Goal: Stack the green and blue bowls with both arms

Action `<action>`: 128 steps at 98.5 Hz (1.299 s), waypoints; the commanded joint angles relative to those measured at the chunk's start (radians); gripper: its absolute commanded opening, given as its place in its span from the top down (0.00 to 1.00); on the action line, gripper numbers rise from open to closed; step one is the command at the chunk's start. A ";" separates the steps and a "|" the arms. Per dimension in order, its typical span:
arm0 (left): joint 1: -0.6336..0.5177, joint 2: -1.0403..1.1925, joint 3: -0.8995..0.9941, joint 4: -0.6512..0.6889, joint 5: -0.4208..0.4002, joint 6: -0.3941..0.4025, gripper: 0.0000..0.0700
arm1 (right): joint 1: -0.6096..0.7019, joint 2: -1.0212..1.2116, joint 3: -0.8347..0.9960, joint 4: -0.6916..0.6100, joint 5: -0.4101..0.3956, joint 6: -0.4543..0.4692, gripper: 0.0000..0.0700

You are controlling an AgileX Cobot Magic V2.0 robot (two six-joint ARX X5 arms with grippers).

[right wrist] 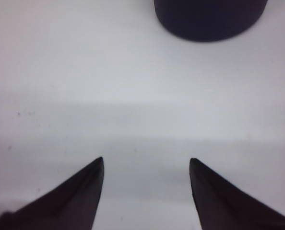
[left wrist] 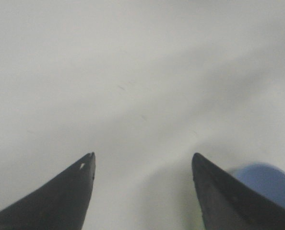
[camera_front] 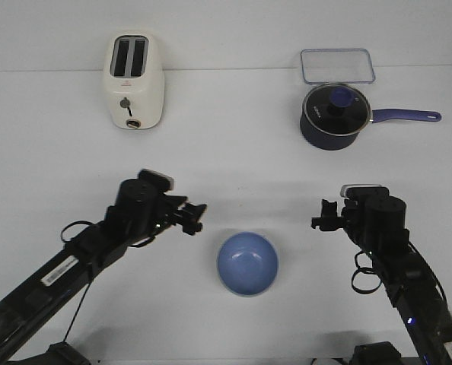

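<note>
Only one bowl shows plainly: the soft periwinkle blue matte bowl (camera_front: 247, 263) sits upright on the white bench (camera_front: 226, 160), near the front edge and between the two arms. In the left wrist view a blurred slice of it (left wrist: 269, 184) peeks out from behind one black fingertip (left wrist: 219, 191), and a faint greenish tinge low beside that finger is too smeared to name. Whether a pale green bowl lies under the blue one cannot be told from the front view.

The left gripper (camera_front: 194, 217) hangs just to the left of the bowl, clear of it, its jaws spread apart with nothing between them. The right gripper (camera_front: 323, 219) hangs well to the right of the bowl, jaws likewise apart and holding nothing. Both black arms run off the near edge of the front view, so their bases are cut off.

In the right wrist view only the lower wall of the dark navy saucepan (right wrist: 209, 19) appears, cropped by the frame. In the front view that saucepan (camera_front: 332, 118), with a glass lid and long blue handle, stands far right, a clear rectangular plastic container (camera_front: 337, 66) just behind it. A cream two-slot toaster (camera_front: 135, 82) stands far left. A broad bare stretch of bench lies between these far things and the bowl.
</note>
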 commanded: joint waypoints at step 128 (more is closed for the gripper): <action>0.518 -0.745 -0.608 0.426 -0.243 0.163 0.98 | 0.002 -0.716 -0.388 0.322 0.113 -0.096 1.00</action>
